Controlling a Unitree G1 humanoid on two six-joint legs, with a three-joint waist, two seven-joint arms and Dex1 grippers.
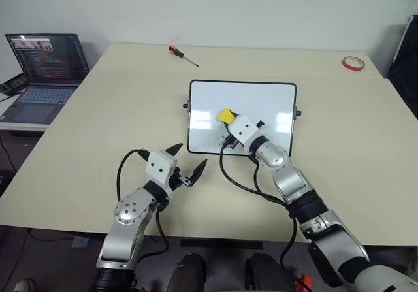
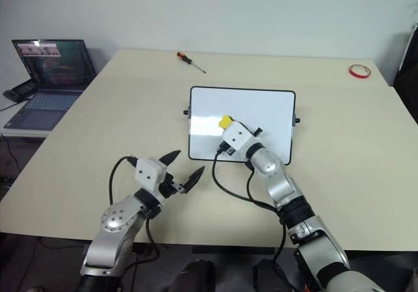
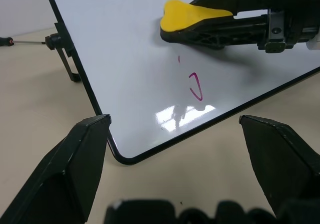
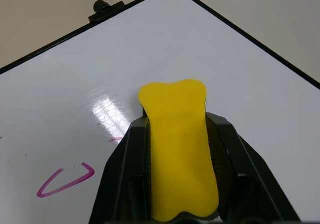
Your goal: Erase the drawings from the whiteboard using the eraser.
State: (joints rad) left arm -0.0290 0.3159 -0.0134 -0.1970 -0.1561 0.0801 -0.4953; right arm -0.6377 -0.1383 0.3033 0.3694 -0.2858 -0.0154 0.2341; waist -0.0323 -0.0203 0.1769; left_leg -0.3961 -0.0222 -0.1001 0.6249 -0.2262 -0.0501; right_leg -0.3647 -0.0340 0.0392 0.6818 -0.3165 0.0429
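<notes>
Head views
Table: a beige table (image 1: 130, 109) carries the whiteboard (image 1: 261, 102), which lies flat near its middle with small black knobs on its two short sides.
Right gripper: the right gripper (image 1: 226, 117) reaches over the board's near-left part, its two black fingers clenched on the yellow eraser (image 1: 226, 115).
Left gripper: the left gripper (image 1: 186, 162) hangs over bare table just beside the board's near-left corner, fingers spread apart with nothing between them.
Other things: a red-handled screwdriver (image 1: 181, 55) lies near the far edge, a red tape ring (image 1: 353, 63) near the far right corner, and an open laptop (image 1: 46, 66) on a side surface to the left of the table.

Left wrist view
Board: the near corner of the whiteboard sits between the two spread black fingers (image 3: 65, 169).
Drawings: a purple-pink hook-shaped mark (image 3: 196, 86) with a small dash above it remains on the white surface.
Eraser: it is pinched by the other arm's fingers beside the mark, apart from it; whether it touches the board cannot be told.

Right wrist view
Eraser: the bone-shaped yellow block is grasped on both long sides by the black fingers (image 4: 125, 169).
Drawings: a purple-pink V-like stroke (image 4: 65, 181) lies beside the fingers, and a short pink trace (image 4: 116, 139) shows at the edge of one finger.
</notes>
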